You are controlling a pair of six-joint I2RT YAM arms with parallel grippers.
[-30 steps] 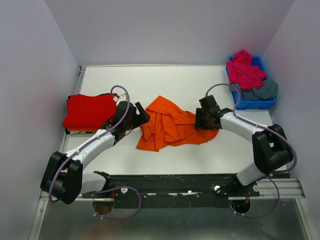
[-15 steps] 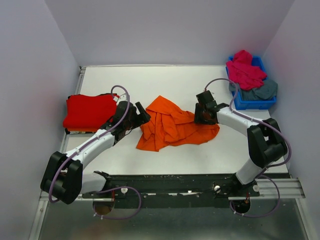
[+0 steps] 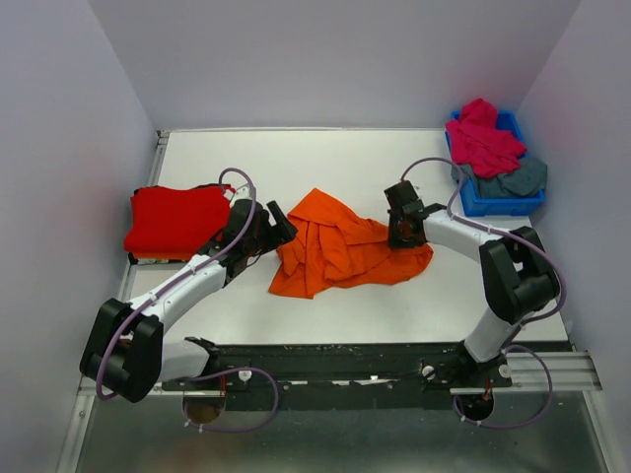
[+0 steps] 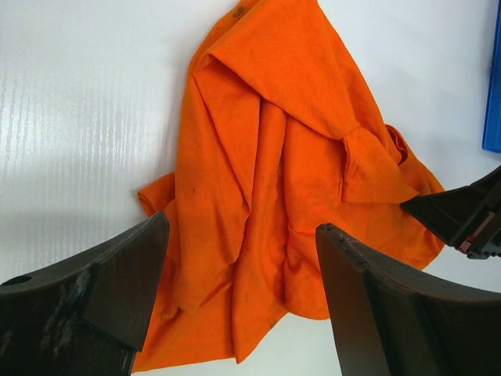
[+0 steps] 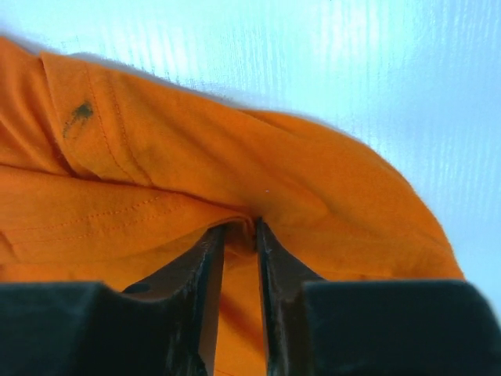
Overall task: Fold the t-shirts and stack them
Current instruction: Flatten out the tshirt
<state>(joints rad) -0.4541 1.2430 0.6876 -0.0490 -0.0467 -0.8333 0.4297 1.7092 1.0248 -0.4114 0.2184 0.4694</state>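
- Centre of the scene: the orange shirt [image 3: 347, 252] lies crumpled and unfolded on the white table [image 3: 325, 158], midway between the two arms, with creases running along its length.
- The right gripper [image 5: 239, 229] is down on the right edge of the orange shirt. Its jaws are drawn almost together and pinch a raised fold of the cloth between their tips.
- A small dark smudge [image 5: 78, 116] marks the orange cloth beside a stitched seam, to the left of that pinch in the right wrist view.
- The left gripper [image 4: 243, 227] hovers at the shirt's left edge with its jaws spread wide and nothing between them. The cloth shows below, between its dark fingers [image 4: 109, 290].
- At the left edge of the table, the red shirt [image 3: 175, 219] lies folded into a flat rectangle, apart from the orange one.
- At the far right corner, a blue bin [image 3: 505, 205] holds the pink shirt [image 3: 481, 140] in a heap. The grey shirt [image 3: 521, 177] is bunched on the near side of the heap and spills over the right rim.
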